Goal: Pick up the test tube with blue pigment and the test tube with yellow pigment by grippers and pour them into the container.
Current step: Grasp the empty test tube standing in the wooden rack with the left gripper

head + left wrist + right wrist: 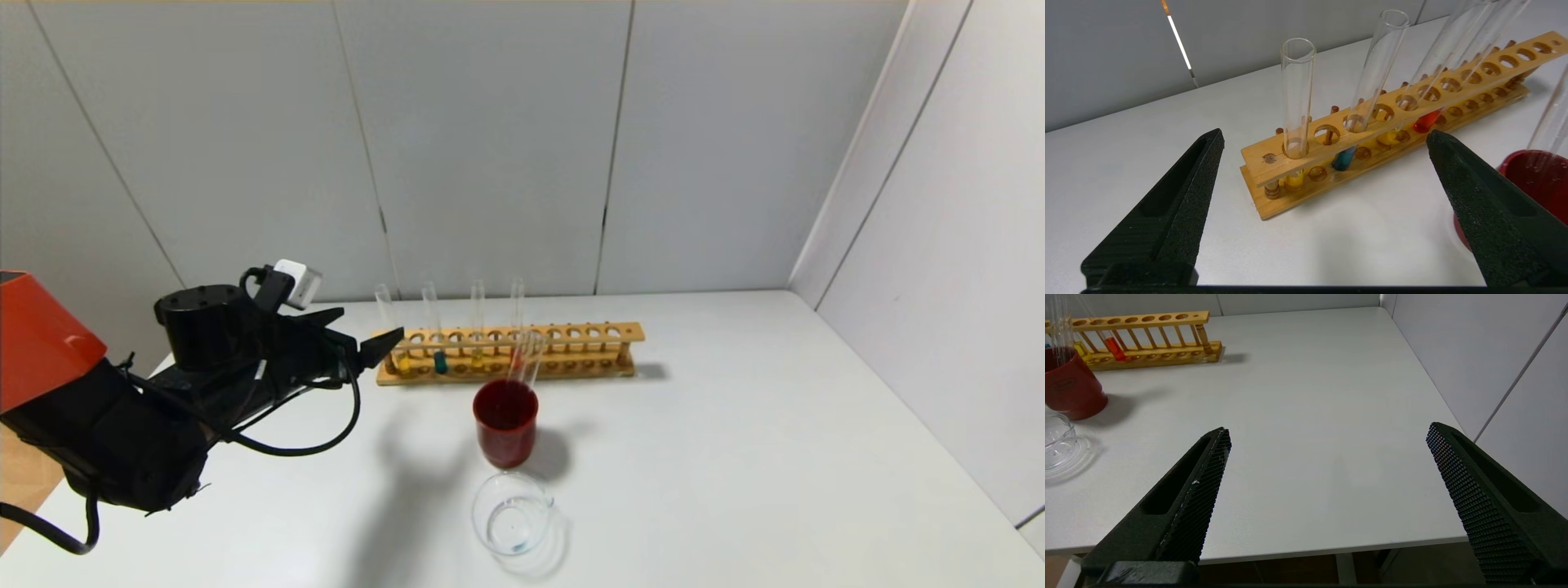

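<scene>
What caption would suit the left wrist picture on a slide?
Open left gripper facing the wooden rack, where the test tube with blue pigment stands.

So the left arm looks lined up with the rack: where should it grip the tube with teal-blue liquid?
Grip the thin clear glass tube with teal-blue liquid on its bare upper length above the wooden rack, coming side-on from the front with the open left gripper; neighbouring tubes stand close, then lift straight up.

Layout relative to the rack (510,353)

Cup (505,421) stands before the rack; beaker (513,514) before the cup; left gripper (390,340) at the rack's left end.
</scene>
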Available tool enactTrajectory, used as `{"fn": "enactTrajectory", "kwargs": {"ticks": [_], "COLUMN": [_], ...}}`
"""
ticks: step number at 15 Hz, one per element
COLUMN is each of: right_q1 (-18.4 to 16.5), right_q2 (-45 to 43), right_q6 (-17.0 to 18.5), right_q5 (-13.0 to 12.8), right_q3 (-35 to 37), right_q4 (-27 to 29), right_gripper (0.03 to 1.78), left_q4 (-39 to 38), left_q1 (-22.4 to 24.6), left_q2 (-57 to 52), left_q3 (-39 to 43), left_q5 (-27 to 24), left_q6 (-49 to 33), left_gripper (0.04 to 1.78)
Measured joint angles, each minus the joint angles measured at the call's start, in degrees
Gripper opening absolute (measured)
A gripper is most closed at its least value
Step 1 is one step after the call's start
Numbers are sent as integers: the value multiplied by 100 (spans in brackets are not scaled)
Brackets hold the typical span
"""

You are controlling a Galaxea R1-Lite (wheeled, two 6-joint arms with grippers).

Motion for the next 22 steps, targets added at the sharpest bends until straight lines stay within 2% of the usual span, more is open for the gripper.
{"fn": "enactTrajectory", "kwargs": {"ticks": [4,7,17,20,22], "right_q1": [0,-2,0,0,0], "right_q2": [0,0,0,0,0], "right_q6": [0,0,0,0,0], "right_q5": [-2,0,0,-2,-2], "right_q3": [0,-2,0,0,0], "right_q4": [0,0,-2,0,-2], "right_gripper": [175,175,175,175,175], "left_q4": [59,113,271,273,282], "left_q1": [-37,-87,-218,-227,-266], "left_q2": [377,750,1290,1359,1391], "left_q3": [-411,-863,-1392,-1482,-1521], "left_q5": [168,535,596,607,612], "left_q6": [-16,-11,-29,-30,-30], "left_gripper": [175,175,173,150,122]}}
